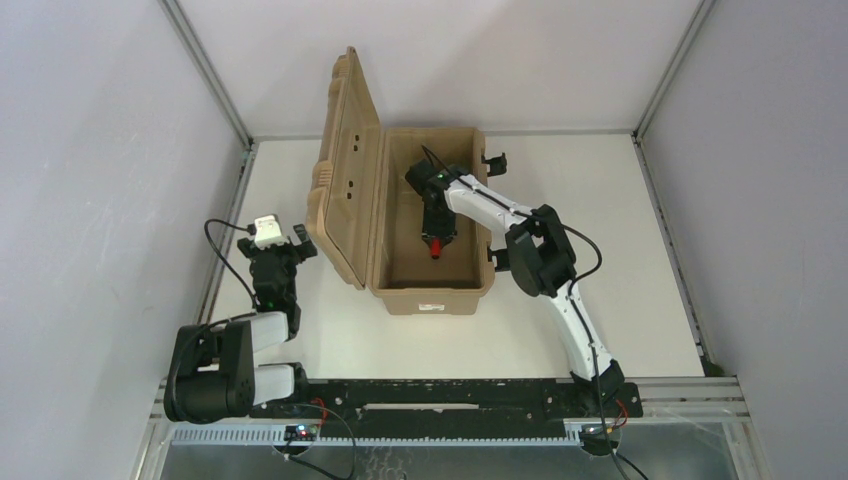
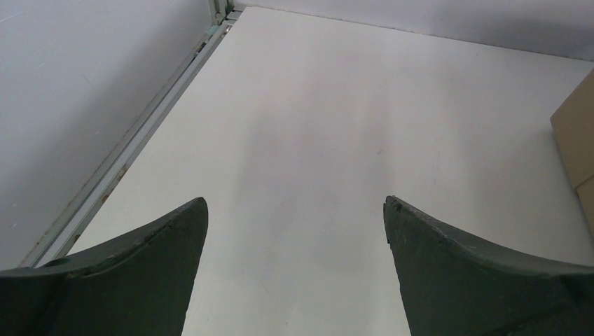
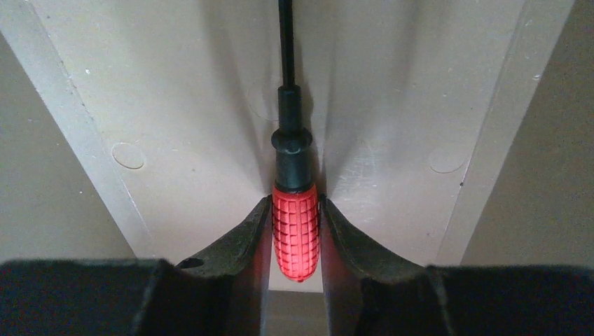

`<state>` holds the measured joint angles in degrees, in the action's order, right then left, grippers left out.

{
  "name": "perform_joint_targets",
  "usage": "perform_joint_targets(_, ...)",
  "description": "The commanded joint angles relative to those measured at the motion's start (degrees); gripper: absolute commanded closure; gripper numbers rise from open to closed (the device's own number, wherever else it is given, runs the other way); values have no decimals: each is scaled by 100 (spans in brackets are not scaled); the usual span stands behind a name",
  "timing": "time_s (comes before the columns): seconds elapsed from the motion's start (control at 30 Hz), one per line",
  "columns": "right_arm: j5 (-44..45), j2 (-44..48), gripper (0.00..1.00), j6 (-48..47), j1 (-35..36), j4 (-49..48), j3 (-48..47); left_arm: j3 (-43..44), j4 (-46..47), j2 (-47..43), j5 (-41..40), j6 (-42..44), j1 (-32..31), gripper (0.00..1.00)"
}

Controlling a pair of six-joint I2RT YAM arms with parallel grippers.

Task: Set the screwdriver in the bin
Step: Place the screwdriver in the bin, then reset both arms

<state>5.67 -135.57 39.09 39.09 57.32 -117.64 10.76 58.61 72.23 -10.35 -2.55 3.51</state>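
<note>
The tan bin (image 1: 478, 200) stands open mid-table, its ribbed lid (image 1: 345, 170) raised on the left. My right gripper (image 1: 437, 240) reaches down inside the bin and is shut on the screwdriver (image 1: 435, 249). In the right wrist view the red gridded handle (image 3: 295, 233) sits between my right gripper's (image 3: 295, 204) fingers, and the black collar and thin dark shaft (image 3: 286, 42) point away over the bin floor (image 3: 182, 105). My left gripper (image 1: 282, 243) is open and empty to the left of the lid; in the left wrist view it (image 2: 295, 203) hovers over bare table.
A black latch (image 1: 493, 160) sticks out of the bin's right rim. A white label (image 1: 431, 307) is on its near wall. A metal rail (image 2: 140, 133) runs along the table's left edge. A corner of the lid (image 2: 576, 140) shows at the right of the left wrist view.
</note>
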Motion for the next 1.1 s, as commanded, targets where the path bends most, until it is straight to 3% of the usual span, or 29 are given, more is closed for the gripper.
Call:
perform_joint_targets(0.0, -40, -5, 60, -86, 11, -77, 24, 35, 168, -16, -7, 83, 7, 0)
perform_joint_targets(0.73, 74, 1067, 41, -393, 11, 38, -157, 28, 168, -16, -7, 79, 10, 0)
perform_joint_targets(0.93, 138, 1394, 31, -619, 21, 121, -408, 28, 168, -15, -4, 80, 10, 0)
perform_joint_targets(1.07, 174, 1583, 17, -788, 11, 174, -639, 22, 168, -20, -7, 79, 12, 0)
